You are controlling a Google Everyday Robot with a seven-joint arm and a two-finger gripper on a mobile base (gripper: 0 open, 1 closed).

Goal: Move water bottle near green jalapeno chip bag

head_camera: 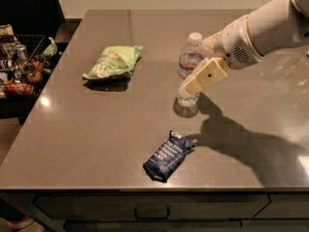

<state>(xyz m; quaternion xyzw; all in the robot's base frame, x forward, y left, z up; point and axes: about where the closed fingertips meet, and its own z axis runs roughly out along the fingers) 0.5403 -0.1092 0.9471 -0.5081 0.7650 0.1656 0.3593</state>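
Observation:
The water bottle (189, 58), clear with a white cap, stands upright near the middle of the grey table (87, 129). My gripper (192, 85), cream-coloured at the end of the white arm (260, 33), reaches in from the right. It sits at the bottle's lower half and covers part of it. The green jalapeno chip bag (114, 62) lies flat to the left of the bottle, with a gap of about one bag width between them.
A small dark blue packet (167, 155) lies near the table's front edge, below the bottle. A wire basket with snacks and cans (19, 66) stands off the table's left side. The arm's shadow falls on the table at right front.

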